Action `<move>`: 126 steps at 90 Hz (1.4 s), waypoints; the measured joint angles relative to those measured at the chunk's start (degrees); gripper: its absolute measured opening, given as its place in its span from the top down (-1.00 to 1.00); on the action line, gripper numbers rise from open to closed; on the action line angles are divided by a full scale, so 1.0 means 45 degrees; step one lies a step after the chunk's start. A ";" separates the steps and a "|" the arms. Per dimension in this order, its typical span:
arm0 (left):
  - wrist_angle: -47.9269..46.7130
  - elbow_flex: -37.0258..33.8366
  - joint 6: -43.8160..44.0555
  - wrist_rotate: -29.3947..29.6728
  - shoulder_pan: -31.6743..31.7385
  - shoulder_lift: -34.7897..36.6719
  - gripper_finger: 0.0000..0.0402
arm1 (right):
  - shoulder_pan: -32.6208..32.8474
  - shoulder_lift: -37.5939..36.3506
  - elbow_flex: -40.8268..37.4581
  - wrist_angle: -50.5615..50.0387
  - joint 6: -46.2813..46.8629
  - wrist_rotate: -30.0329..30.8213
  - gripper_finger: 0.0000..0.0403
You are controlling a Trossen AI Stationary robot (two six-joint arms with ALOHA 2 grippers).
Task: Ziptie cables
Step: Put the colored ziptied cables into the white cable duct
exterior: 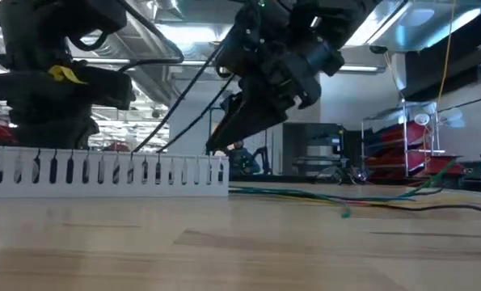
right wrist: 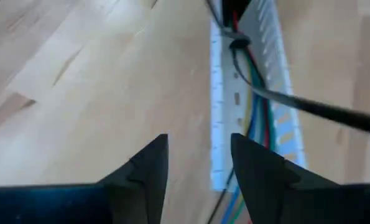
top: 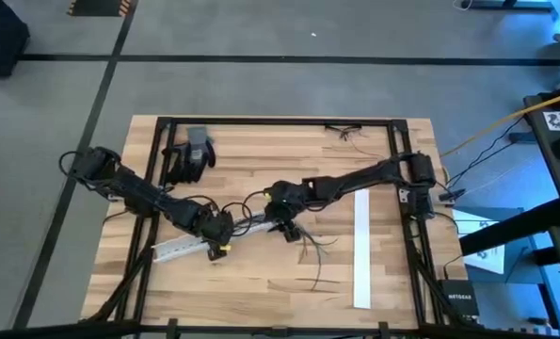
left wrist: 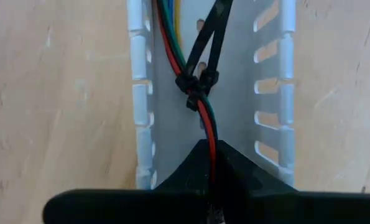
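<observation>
Coloured cables [left wrist: 206, 121], seemingly zip-tied, lie inside duct [left wrist: 268, 93].

A wooden table [top: 261, 273] carries a white slotted duct, a flat white strip, loose cables [top: 319, 247] and a glove [top: 189, 155].

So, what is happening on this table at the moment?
Two robot arms work at a white slotted channel on the wooden table. The left gripper is shut on the cables lying inside the channel, already bound by black zip ties. The right gripper is open, holding nothing, near the channel's other end.
</observation>
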State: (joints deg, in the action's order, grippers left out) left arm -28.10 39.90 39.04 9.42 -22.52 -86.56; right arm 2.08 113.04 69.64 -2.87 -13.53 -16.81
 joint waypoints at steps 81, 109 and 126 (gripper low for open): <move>0.0322 0.0059 0.1557 -0.1172 -0.0228 -0.0015 0.96 | 0.0220 0.0311 0.0059 -0.1465 -0.0959 0.2960 0.98; 0.1458 -0.0008 0.3208 -0.2016 0.0025 -0.0015 0.96 | 0.0229 0.0145 -0.0009 -0.1305 -0.0162 0.3568 0.99; 0.2925 -0.0068 0.4286 -0.1459 0.0478 -0.0049 0.91 | 0.0193 0.0145 -0.0052 -0.0969 0.0316 0.3893 1.00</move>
State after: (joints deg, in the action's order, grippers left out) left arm -14.94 39.59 58.32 2.85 -20.37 -86.78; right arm 2.95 113.69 69.41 -7.23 -12.11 0.71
